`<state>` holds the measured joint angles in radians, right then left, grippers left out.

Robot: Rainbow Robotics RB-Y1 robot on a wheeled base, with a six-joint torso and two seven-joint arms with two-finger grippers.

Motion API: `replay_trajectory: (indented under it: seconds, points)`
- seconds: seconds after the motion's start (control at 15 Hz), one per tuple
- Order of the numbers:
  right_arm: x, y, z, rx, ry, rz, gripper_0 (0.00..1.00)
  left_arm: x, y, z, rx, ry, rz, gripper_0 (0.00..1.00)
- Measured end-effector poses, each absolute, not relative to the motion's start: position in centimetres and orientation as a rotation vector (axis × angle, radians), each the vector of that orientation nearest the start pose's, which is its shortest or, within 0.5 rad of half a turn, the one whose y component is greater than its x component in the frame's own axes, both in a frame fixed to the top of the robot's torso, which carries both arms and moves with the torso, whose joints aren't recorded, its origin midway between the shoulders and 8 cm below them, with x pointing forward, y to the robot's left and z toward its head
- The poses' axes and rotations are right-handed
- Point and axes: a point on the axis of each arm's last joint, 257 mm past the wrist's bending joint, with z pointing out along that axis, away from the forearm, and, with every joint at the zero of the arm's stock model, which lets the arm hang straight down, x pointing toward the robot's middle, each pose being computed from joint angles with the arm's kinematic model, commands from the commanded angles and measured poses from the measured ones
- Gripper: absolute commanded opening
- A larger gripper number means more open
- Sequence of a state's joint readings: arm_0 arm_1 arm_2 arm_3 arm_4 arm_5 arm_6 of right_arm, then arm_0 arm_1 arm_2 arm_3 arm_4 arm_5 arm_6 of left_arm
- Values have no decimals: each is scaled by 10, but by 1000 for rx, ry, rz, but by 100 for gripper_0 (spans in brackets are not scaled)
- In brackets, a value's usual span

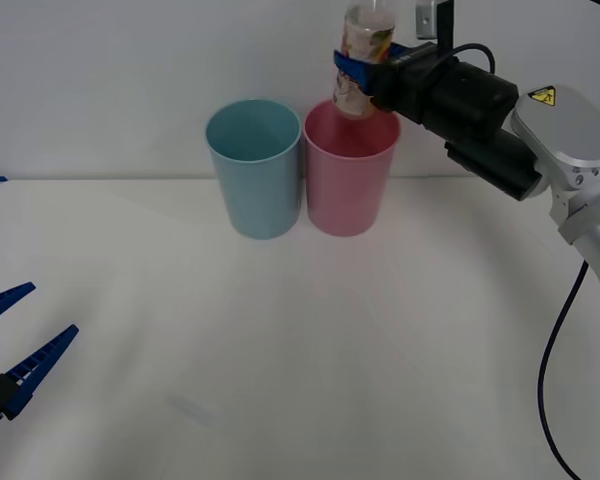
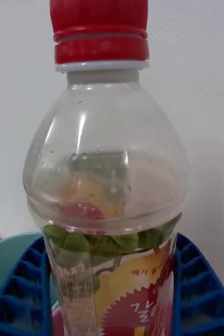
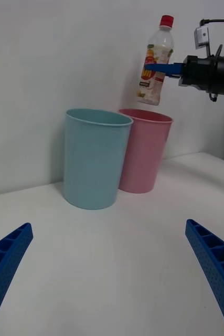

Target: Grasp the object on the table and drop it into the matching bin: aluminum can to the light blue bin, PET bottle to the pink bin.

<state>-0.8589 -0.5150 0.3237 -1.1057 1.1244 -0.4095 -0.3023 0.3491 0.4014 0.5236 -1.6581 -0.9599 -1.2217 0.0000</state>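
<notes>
**Bottle held above the pink bin**

The right gripper point(image 1: 358, 68) is clamped on the PET bottle point(image 1: 363, 55), its blue ribbed fingers point(image 2: 202, 294) pressing the labelled body from both sides. The bottle hangs in the air over the pink bin point(image 1: 348, 185), tilted slightly, red cap point(image 3: 166, 21) uppermost and its base just above the bin's rolled rim. In the front view the cap end runs off the top edge. The pink bin stands upright on the table point(image 1: 300, 350) near the back wall, touching or just beside the light blue bin point(image 1: 255, 185), which stands on its left. The left gripper point(image 1: 10, 345) rests low over the near left corner of the table, well apart from both bins, its two blue fingers point(image 3: 211, 262) spread wide with nothing between them
</notes>
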Motion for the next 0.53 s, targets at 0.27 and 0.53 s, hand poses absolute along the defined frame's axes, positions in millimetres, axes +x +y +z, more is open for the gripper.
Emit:
replay_trajectory:
  seconds: [0.27,0.53]
  points:
    - [667,-80,10,-557,1378,543,100,342,330,-169,465,1441,-567,100]
    - [646,-83,10,-573,1353,578,100,342,330,-169,465,1441,-567,100]
